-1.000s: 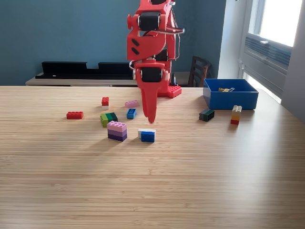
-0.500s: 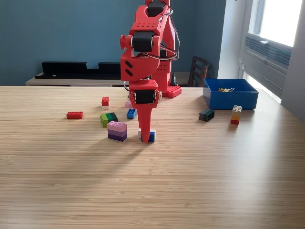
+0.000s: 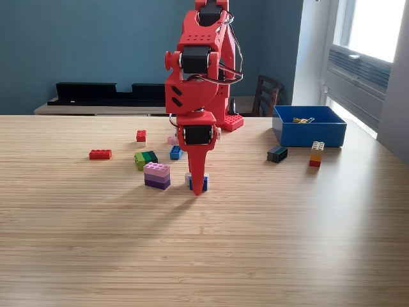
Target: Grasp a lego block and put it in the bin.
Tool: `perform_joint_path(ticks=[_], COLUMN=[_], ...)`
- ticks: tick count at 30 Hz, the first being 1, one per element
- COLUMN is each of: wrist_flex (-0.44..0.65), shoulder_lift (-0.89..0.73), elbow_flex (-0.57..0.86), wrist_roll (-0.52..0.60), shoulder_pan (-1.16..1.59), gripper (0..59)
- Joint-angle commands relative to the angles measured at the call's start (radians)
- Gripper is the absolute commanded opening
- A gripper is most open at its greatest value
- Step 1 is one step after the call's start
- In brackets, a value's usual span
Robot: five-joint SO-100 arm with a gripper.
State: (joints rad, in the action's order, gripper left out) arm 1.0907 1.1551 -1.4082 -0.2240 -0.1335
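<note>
Several loose bricks lie to the exterior view's left of us: a red brick [image 3: 100,154], a green one [image 3: 145,158] and a pink-and-purple stack [image 3: 157,175]. At centre our gripper [image 3: 198,188] points straight down with its tips at the table, right over the blue-and-white lego block [image 3: 190,181], which peeks out just behind and left of the fingers. We cannot tell whether the fingers are closed on it. Well to the right and further back sits the bin [image 3: 310,133], so the carry goes that way.
</note>
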Motion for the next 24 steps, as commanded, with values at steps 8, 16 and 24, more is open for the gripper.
perform_joint_path(ticks=[8, 16, 24], wrist_flex=[0.008, 0.052, 0.285], shoulder_lift=[-0.003, 0.017, 0.265], elbow_flex=[0.04, -0.087, 0.054], wrist_roll=[0.048, 0.071, 0.114], shoulder_pan=[0.032, 0.006, 0.089], gripper=[1.7, 0.0, 0.0])
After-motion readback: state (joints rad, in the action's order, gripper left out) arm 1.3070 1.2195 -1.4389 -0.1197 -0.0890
